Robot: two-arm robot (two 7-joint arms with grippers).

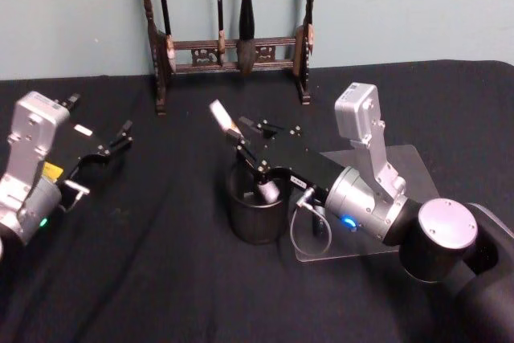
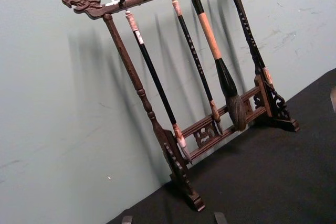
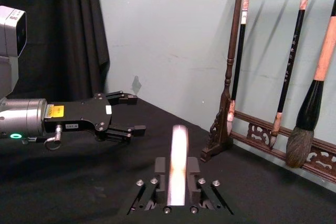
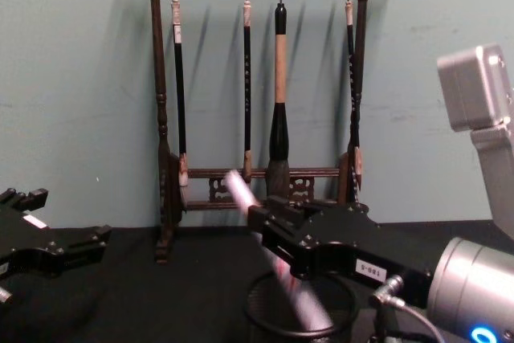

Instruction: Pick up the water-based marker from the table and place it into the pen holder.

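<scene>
Pretty much there: the water-based marker (image 1: 222, 116) was tilted, its lower end down inside the pen holder (image 1: 254, 221), which stood around the middle of the table (image 1: 161, 279). Only letting go was left, I'd say. The right gripper (image 1: 245, 147) was clamped narrow on the barrel, just above the rim. The left gripper (image 3: 132, 113) sat parked near the table's left edge, fingers spread.

Matt black cloth on the table (image 1: 161, 279); brush rack (image 1: 233, 42), dark carved wood (faintly glossy); marker (image 3: 178, 166) smooth, shiny; pen holder (image 1: 253, 222), black mesh.
</scene>
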